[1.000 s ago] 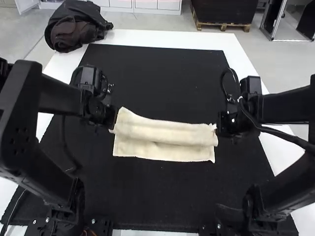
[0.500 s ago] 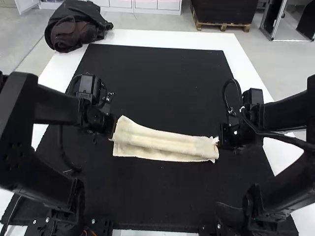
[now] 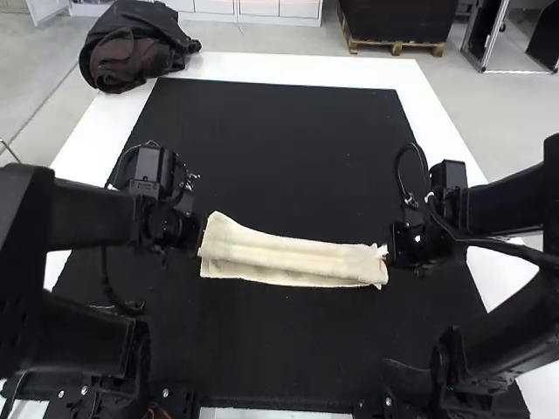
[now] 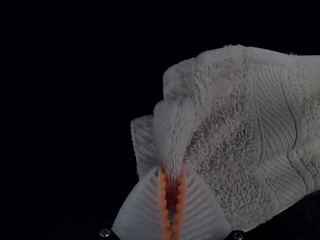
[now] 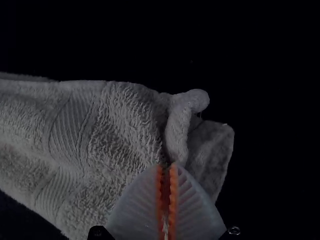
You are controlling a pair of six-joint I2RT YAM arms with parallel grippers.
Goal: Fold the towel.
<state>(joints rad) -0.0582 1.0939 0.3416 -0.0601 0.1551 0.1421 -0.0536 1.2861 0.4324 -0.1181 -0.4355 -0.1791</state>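
We see the left pincer (image 3: 203,236) at one end of a cream-white terry towel (image 3: 288,255), on the left arm's side. In the left wrist view its white ribbed fingers (image 4: 142,207) are drawn close together, with only a narrow gap between the orange pads (image 4: 163,200), and the tips are clamped on a gathered pleat of the cloth. We find the right pincer (image 3: 390,254) at the opposite end. In the right wrist view, its fingers (image 5: 137,207), of the same white ribbed kind, are nearly together too, and the tips nip a bunched bit of the towel beside a small rolled edge.

The towel lies between the two arms on a black mat (image 3: 279,157), which covers much of the white surface (image 3: 271,67). It is folded over into a long, narrow band running from one pincer to the other. Along its near side we can see a strip of the lower layer sticking out from under the upper one. The end at the left pincer stands broader, with its far corner peaked; the end at the right pincer is crumpled. Up close we make out fluffy looped pile crossed by flat woven bands.

At the far left corner of the surface we see a heaped dark fabric item (image 3: 131,48).
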